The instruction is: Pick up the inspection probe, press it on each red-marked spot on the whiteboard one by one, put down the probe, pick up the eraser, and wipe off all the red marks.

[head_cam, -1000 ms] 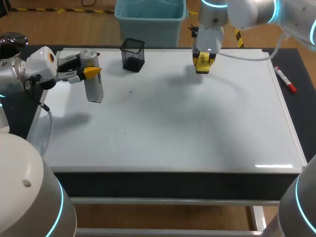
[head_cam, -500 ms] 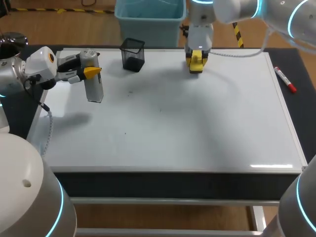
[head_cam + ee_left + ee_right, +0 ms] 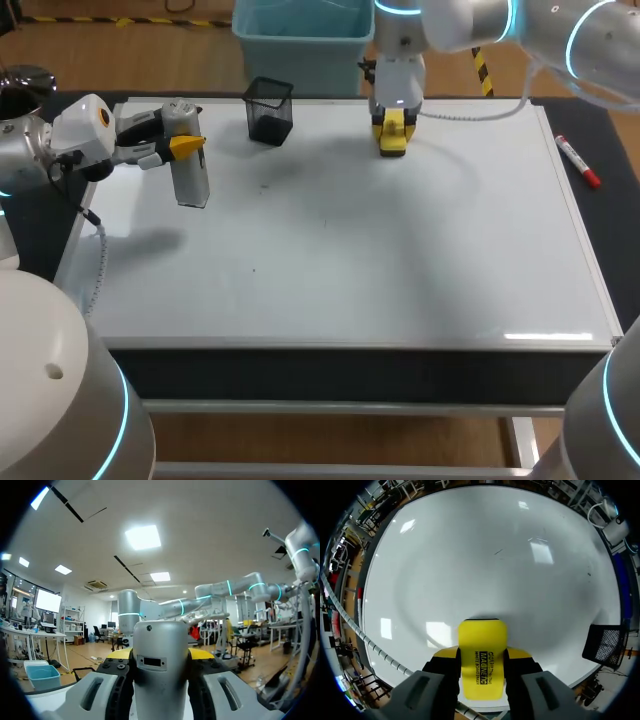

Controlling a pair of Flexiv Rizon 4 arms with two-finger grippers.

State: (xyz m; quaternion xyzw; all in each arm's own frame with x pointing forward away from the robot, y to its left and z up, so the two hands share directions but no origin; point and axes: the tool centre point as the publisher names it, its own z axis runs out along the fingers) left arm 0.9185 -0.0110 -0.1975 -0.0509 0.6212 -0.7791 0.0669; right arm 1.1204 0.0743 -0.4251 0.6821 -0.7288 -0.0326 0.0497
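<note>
The whiteboard (image 3: 400,250) covers most of the table, and I see only a few faint dark specks (image 3: 264,185) on it, no red marks. My left gripper (image 3: 186,147) hovers over the board's left end, shut on the grey probe (image 3: 192,182), which hangs upright. In the left wrist view the probe (image 3: 161,675) fills the gap in the left gripper (image 3: 161,654). My right gripper (image 3: 392,132) is at the board's back edge, shut on the yellow eraser (image 3: 392,142). In the right wrist view the eraser (image 3: 482,655) points down at the whiteboard (image 3: 495,570); I cannot tell whether it touches.
A black mesh cup (image 3: 270,110) stands at the board's back edge, left of the right gripper, and shows as the mesh cup (image 3: 606,645) beside the eraser. A red marker (image 3: 577,160) lies on the dark mat right of the board.
My right arm has carried the eraser leftward and down toward the board. The left arm and the probe have stayed still.
</note>
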